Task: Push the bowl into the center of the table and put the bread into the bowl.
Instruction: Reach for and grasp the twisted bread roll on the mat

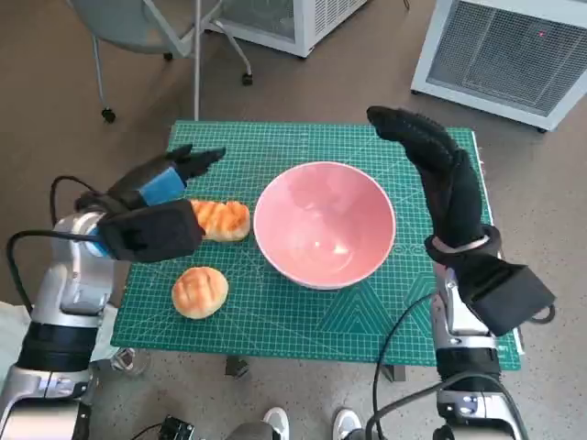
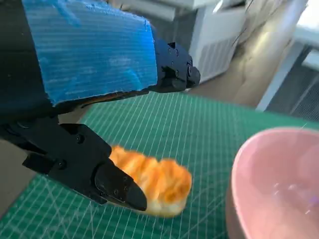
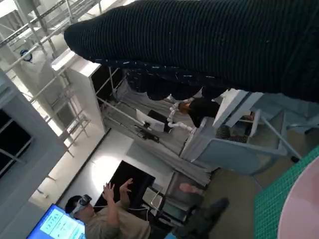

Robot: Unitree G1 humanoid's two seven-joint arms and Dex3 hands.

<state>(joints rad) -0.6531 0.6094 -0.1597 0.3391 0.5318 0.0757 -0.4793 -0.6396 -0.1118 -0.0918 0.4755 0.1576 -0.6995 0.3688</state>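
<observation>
Now the pink bowl [image 1: 324, 223] stands on the green mat [image 1: 303, 312] that covers the table, close to the middle of it. The bowl has nothing inside. Two pieces of bread lie on the mat at the robot's left of the bowl. The long loaf [image 1: 223, 220] is just beside the rim of the bowl, with a small gap between them. The round bun [image 1: 199, 291] lies nearer to the robot, apart from the loaf and from the bowl.

The left hand [image 1: 163, 183] hangs over the left part of the mat, right above the outer end of the long loaf, and it hides that end in the head view. In the left wrist view its fingers [image 2: 175, 69] are spread apart, one set above the loaf [image 2: 154, 181] and one black fingertip just in front of it. The hand grasps nothing. If the lower fingertip touches the bread, I cannot tell.

The right hand [image 1: 431, 151] in the knitted glove is raised beside the right side of the bowl, fingers stretched toward the far edge of the table. It is released and holds nothing, and it seems not to touch the bowl.

Around the table, a white cabinet [image 1: 514, 50] stands on the floor at the far right, and chair legs [image 1: 174, 55] at the far left. In the right wrist view a person [image 3: 104, 214] sits with raised hands.
</observation>
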